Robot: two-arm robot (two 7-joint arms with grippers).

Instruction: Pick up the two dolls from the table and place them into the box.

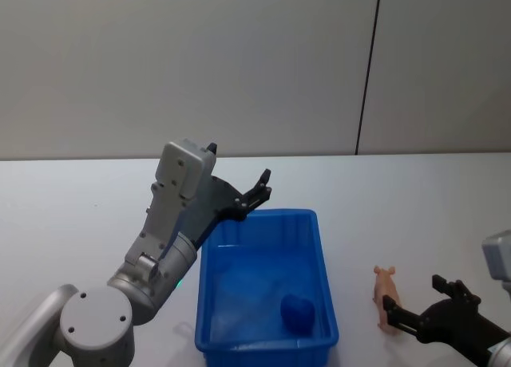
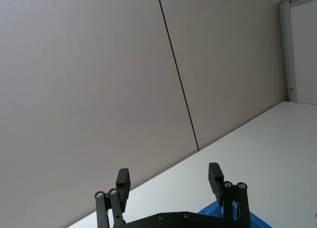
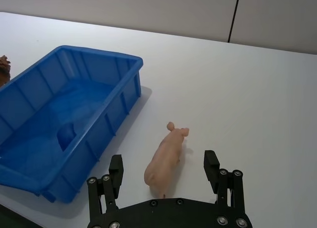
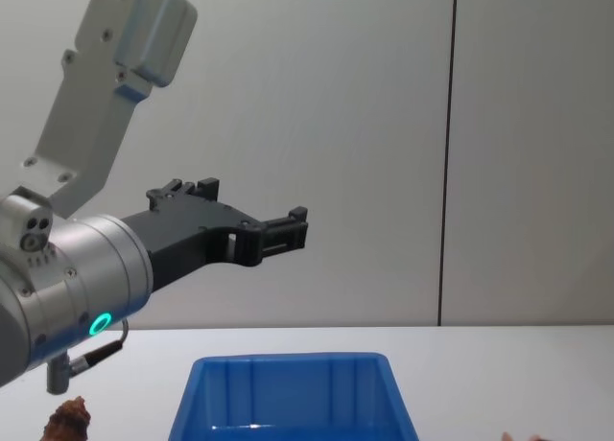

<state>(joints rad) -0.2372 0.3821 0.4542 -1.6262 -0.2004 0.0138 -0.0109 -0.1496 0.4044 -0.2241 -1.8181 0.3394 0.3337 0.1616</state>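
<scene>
Both dolls lie on the desk (image 1: pixel 431 207): the reddish-brown doll (image 4: pixel 67 422) left of the box (image 1: pixel 271 214), the pink doll (image 1: pixel 386 297) right of it. Grasp approach in hand: the right end effector (image 3: pixel 163 161), wide open and empty, is lined up on the pink doll and by my judgement must lower and close. The left end effector (image 2: pixel 168 172) hangs raised, open, empty.

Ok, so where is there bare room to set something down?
The table is bare behind the box up to the wall. The box floor is free except a dark blue lump near its front right. Crowded: right of the box, where the open right gripper brackets the pink doll. Left gripper hangs open above the box.
</scene>
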